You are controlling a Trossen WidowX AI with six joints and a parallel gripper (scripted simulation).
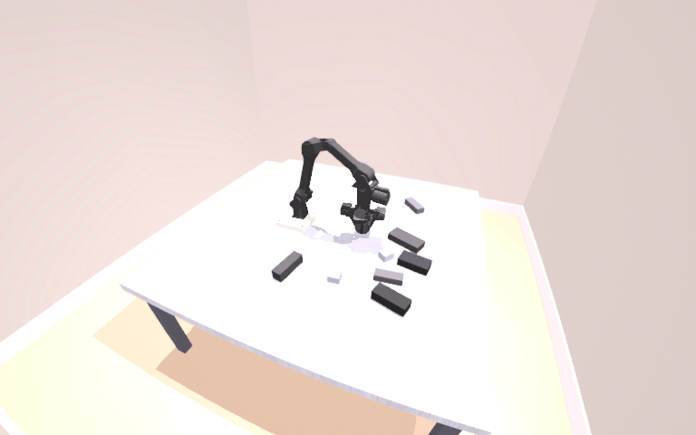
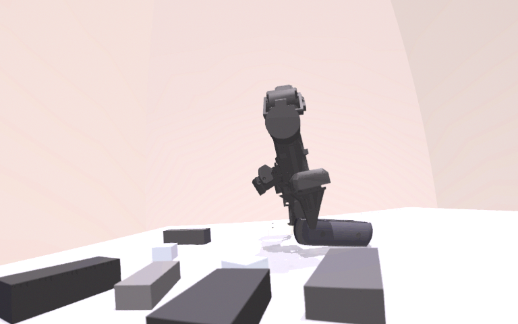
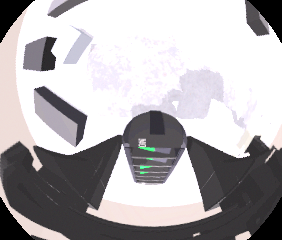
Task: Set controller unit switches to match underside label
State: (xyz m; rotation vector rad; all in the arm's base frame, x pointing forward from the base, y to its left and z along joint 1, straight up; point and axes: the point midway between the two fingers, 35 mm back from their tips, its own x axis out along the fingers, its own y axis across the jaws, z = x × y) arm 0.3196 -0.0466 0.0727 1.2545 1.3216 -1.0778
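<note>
The dark grey controller unit (image 2: 346, 233) (image 3: 152, 156) has its rounded near end between the fingers. That end looks slightly raised and the switch side faces up. In the wrist view several switches show green at their left ends, beside a white ON mark; they are strongly foreshortened, so exact settings are hard to read. The underside label is hidden. My gripper (image 1: 362, 222) (image 2: 301, 225) (image 3: 155, 139) is shut on the unit, one fingertip against each long side near the rounded end. The arm hides most of the unit in the top view.
Dark and grey blocks stand on the bench (image 1: 265, 312): one (image 1: 405, 239) (image 2: 344, 268) is close to the unit, another (image 1: 414, 262) (image 2: 214, 297) is beyond it, and one (image 1: 287, 265) is off by itself. Two small white blocks (image 1: 385, 255) (image 1: 333, 277) are also there.
</note>
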